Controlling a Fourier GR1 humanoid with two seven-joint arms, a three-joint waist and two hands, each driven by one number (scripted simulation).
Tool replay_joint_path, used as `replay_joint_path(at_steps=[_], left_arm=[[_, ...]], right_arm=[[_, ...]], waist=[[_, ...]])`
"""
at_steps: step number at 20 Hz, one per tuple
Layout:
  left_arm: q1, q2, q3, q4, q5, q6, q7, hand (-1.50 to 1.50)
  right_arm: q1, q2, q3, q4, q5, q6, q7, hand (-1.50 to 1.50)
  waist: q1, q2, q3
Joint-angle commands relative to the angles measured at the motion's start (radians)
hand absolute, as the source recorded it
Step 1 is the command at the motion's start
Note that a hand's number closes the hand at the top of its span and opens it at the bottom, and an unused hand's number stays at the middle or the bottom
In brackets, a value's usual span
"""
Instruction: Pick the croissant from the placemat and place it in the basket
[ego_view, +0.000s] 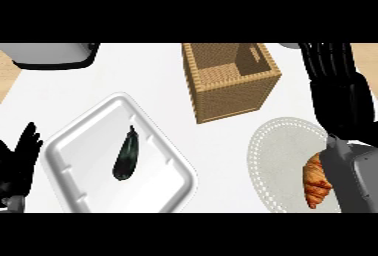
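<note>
Croissant (316, 181), golden-brown and ridged, lying on round pale lacy placemat (284, 150) near its right side, partly hidden behind grey right forearm (353, 177). Right hand's black fingers (332, 62) stretching straight away from forearm toward far right corner of white tabletop (155, 75), holding nothing. Right hand (341, 100) hanging beyond croissant, not touching it, just right of square woven wicker basket (229, 80). Basket standing open-topped at far centre, apart from placemat's far edge. Left hand's black fingers (29, 137) pointing up, relaxed and spread, gripping nothing. Left hand (18, 165) resting open at left edge, just beside white rectangular tray (81, 135). Dark green-black elongated vegetable (126, 157), possibly an aubergine, lying in tray's middle, tilted. Grey rounded appliance (52, 54) sitting at far left corner, only partly showing.
</note>
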Motion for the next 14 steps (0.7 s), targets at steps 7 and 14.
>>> replay_joint_path(at_steps=[7,14], left_arm=[[-0.151,-0.009,-0.07,-0.079,0.014,-0.122,-0.01,0.0],[-0.218,-0.026,-0.078,-0.026,0.042,-0.177,0.029,0.0]], right_arm=[[0.047,-0.429,0.089,0.154,0.263,0.326,0.052,1.5],[0.167,-0.175,0.36,0.102,0.684,-0.041,0.019,-1.5]], waist=[[0.009,0.025,-0.023],[0.008,0.007,-0.012]])
